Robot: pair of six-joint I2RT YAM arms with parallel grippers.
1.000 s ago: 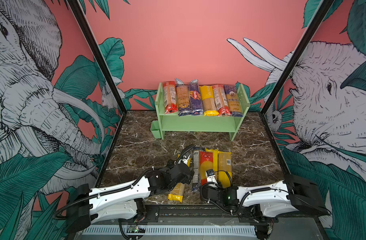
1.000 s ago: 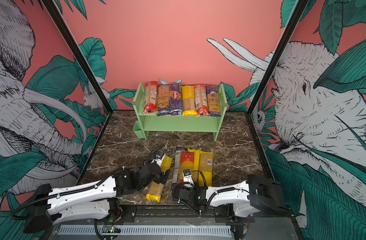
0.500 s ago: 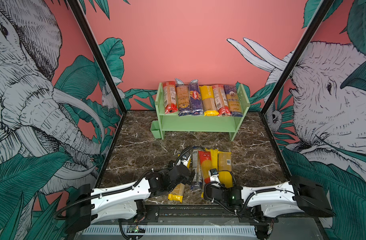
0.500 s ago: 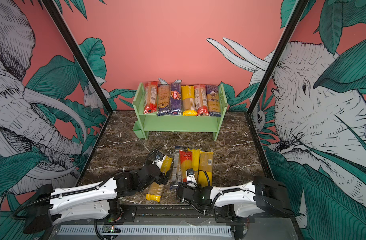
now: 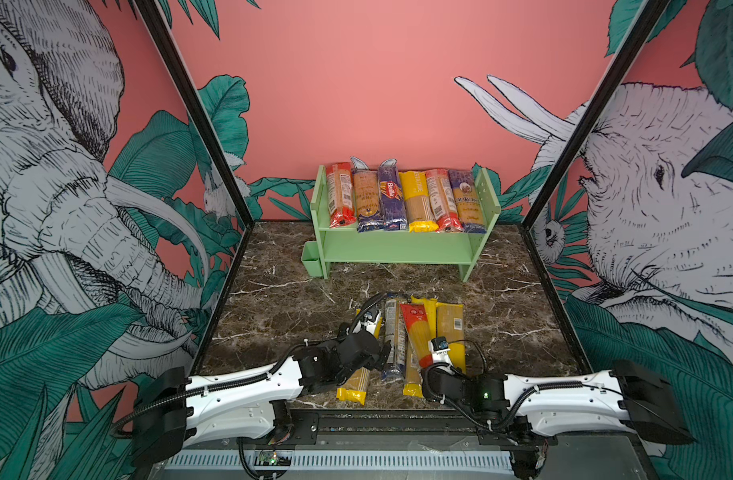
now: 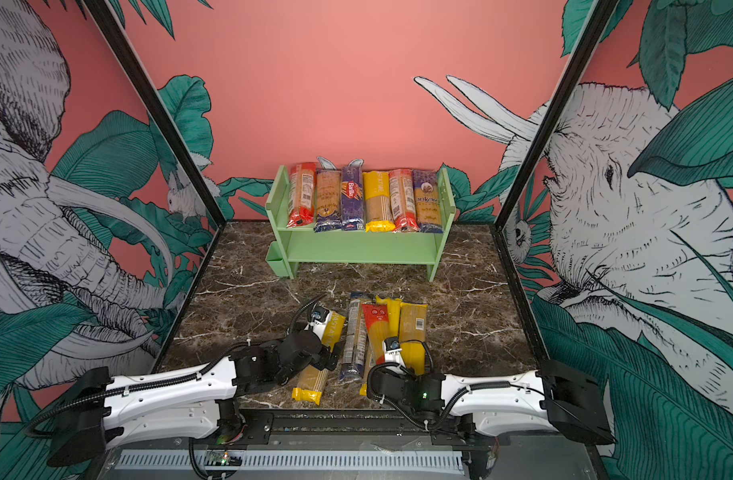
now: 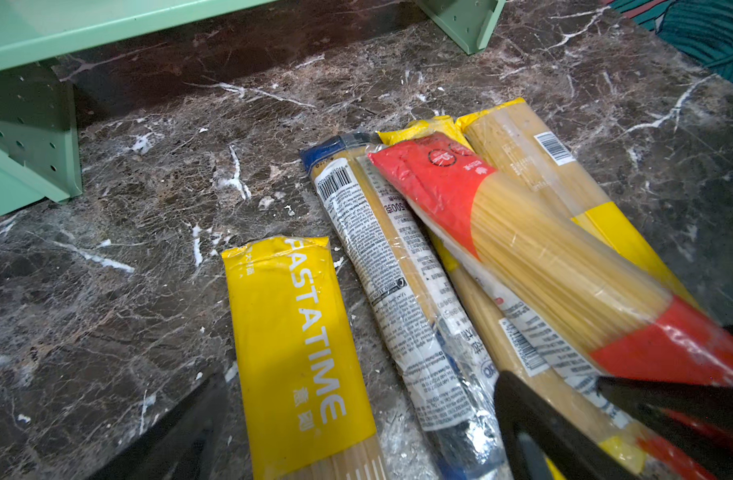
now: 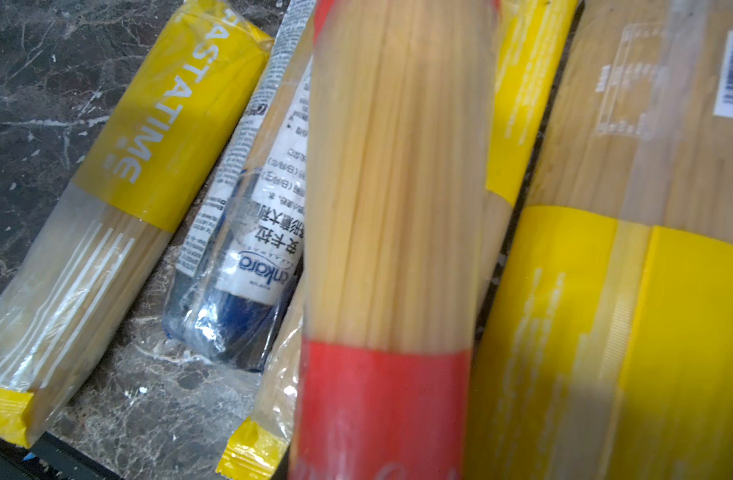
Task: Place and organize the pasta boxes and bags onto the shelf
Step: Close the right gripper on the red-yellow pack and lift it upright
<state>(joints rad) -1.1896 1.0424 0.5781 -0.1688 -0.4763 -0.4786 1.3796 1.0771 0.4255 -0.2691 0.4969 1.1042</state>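
A dark marble tabletop fills the booth floor. At its back the green shelf carries six spaghetti packs side by side on its top tier. Up front, the left pincer hangs spread wide over the yellow PASTATIME pack. Beside that lies a blue-ended pack, then a red-ended pack, its near end pinched by the right pincer, and a yellow-banded pack lies rightmost.
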